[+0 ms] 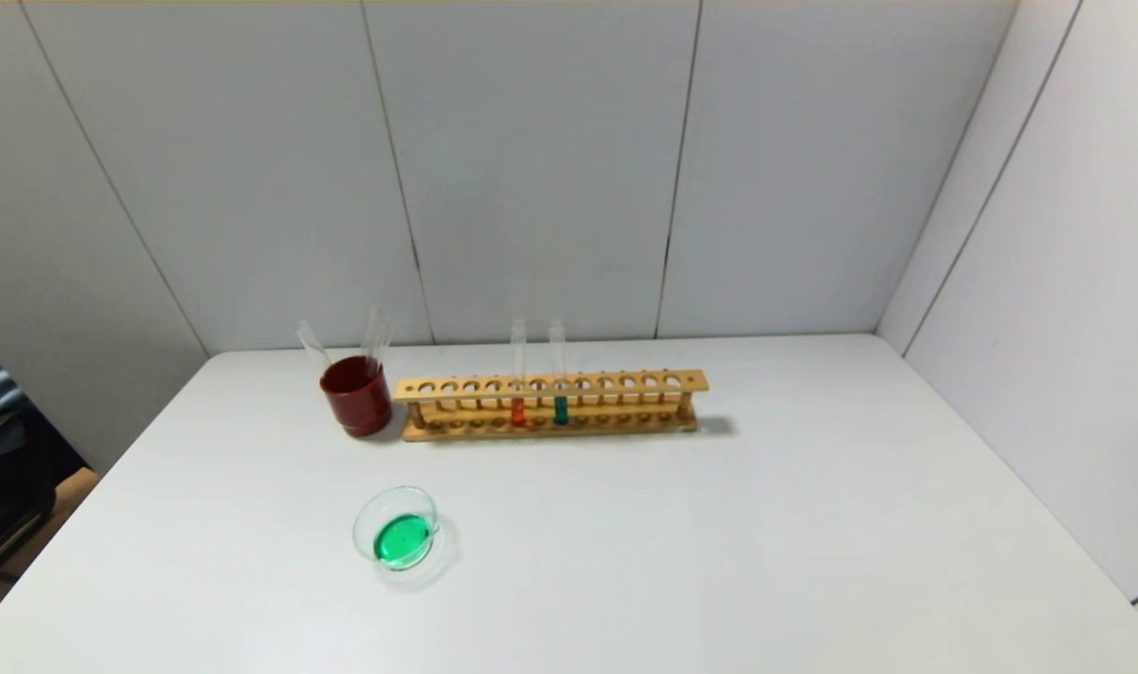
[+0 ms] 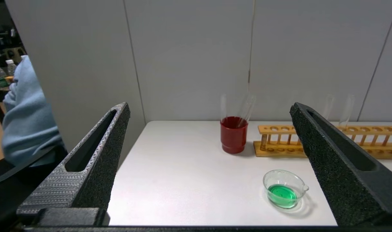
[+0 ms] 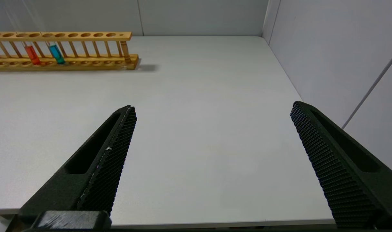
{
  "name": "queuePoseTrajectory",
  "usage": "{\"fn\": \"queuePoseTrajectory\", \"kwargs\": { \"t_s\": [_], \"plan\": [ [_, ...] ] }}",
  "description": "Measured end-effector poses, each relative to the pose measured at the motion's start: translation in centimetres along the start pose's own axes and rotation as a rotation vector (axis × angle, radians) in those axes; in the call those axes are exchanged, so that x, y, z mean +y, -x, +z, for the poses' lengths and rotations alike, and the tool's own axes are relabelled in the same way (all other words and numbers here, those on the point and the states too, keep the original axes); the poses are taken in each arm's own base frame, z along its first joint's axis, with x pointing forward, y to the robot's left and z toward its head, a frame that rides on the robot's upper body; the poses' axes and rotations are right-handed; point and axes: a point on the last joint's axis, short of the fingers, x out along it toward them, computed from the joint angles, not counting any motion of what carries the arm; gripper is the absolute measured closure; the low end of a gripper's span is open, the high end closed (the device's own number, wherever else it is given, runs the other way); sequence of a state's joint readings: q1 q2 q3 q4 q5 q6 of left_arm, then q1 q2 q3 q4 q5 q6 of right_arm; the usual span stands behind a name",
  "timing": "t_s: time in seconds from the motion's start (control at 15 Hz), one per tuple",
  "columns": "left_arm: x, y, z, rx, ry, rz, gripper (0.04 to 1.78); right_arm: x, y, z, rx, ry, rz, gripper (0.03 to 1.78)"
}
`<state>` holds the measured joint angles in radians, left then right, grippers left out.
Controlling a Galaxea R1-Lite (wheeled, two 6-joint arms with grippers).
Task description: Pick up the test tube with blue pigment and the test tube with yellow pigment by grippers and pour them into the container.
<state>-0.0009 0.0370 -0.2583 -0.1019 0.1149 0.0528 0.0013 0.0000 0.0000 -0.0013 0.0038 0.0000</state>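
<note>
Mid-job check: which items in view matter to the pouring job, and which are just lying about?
Job: container, holding green liquid; empty tubes in the red cup; left end effector and right end effector, both open.
Lying about: wooden rack; orange-red tube; teal tube.

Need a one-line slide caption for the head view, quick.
Glass dish of green liquid before rack with two tubes; red cup left.

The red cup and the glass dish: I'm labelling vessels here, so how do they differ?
The red cup is opaque and taller, with empty glass tubes leaning in it; the glass dish is clear and shallow, holding green liquid. The cup stands beside the wooden rack; the dish sits nearer the robot. Both are round and upright on the table.
</note>
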Motion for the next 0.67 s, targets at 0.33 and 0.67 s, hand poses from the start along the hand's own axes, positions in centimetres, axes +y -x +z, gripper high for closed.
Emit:
{"fn": "queuePoseTrajectory", "kwargs": {
  "t_s": [0.33,0.67],
  "plan": [
    [-0.6,-0.3,-6.7,0.174,-0.013,-0.084,0.07,0.0,0.0,0.0,0.000,0.000,0.000,0.06],
    [-0.7,0.4,-8.4,0.389,-0.035,-0.157,0.07,0.0,0.0,0.0,0.000,0.000,0.000,0.06]
  ]
}}
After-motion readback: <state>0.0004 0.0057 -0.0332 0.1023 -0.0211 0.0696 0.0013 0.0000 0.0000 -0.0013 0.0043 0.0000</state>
